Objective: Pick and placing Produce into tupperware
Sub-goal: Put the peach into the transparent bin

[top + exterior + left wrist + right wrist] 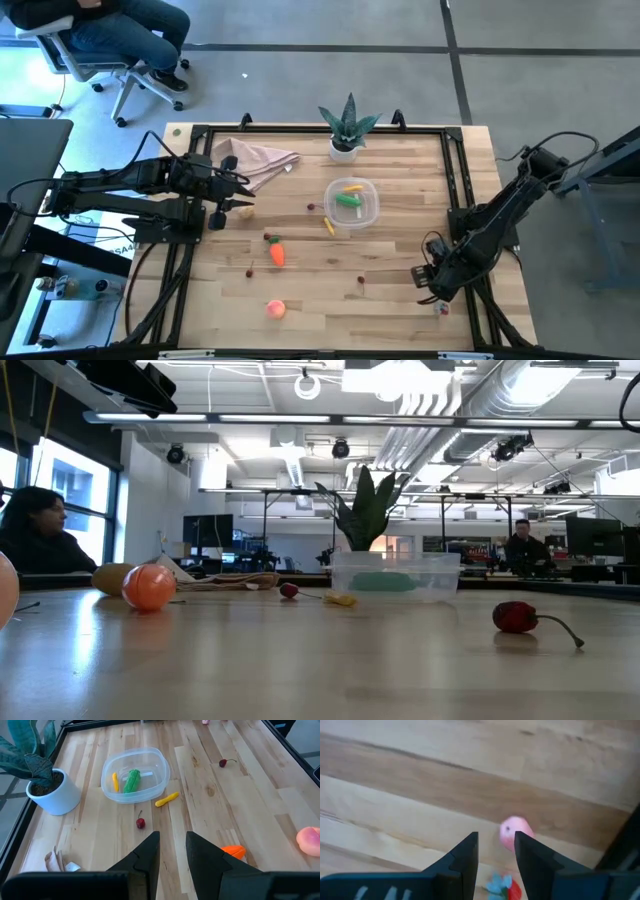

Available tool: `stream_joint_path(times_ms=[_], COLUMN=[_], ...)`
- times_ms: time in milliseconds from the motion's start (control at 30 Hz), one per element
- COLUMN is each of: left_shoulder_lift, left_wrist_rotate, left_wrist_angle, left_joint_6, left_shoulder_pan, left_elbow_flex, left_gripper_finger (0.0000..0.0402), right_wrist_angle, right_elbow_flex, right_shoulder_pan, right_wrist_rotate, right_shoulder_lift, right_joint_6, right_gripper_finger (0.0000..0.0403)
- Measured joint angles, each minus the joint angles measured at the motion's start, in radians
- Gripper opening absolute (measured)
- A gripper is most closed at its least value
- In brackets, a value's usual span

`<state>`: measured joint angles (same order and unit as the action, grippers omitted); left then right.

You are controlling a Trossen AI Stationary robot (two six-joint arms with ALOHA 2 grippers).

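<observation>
The clear tupperware (351, 203) stands mid-table with a green pod (132, 780) and a yellow strip (115, 781) inside. On the wood around it lie another yellow strip (329, 226), the orange carrot (277, 253), the peach (275, 309) and four small red cherries (140, 822). My left gripper (172, 847) is open at the table's left side, above the wood and pointing toward the tupperware. My right gripper (495, 852) is open, low at the near right corner. A small pink ball (514, 832) and a red piece (512, 890) lie just past its fingertips.
A spiky potted plant in a white pot (346, 135) stands at the far edge behind the tupperware. A beige cloth (255, 160) lies far left, with a small tan piece (243, 210) near the left gripper. A black frame (460, 190) rims the table. A person sits beyond the far left corner.
</observation>
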<state>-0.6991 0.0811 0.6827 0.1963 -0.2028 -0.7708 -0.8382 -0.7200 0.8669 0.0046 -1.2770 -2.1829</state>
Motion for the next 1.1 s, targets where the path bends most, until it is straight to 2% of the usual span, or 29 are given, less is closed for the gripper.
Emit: stream_joint_path(times_ms=[133,433,1100], left_shoulder_lift=[0.0,0.0,0.0], left_wrist_rotate=[0.0,0.0,0.0], left_wrist_angle=[0.0,0.0,0.0], left_joint_6=[0.0,0.0,0.0], left_shoulder_pan=[0.0,0.0,0.0], left_elbow_flex=[0.0,0.0,0.0], left_gripper_finger=[0.0083,0.0083,0.0083], right_wrist_angle=[0.009,0.004,0.092], right_elbow_flex=[0.0,0.0,0.0], right_shoulder_pan=[0.0,0.0,0.0], right_wrist_rotate=[-0.018,-0.091,-0.129], right_shoulder_lift=[0.0,-0.068,-0.204], right_joint_6=[-0.016,-0.015,-0.015], right_gripper_finger=[0.0132,0.0203,0.0209])
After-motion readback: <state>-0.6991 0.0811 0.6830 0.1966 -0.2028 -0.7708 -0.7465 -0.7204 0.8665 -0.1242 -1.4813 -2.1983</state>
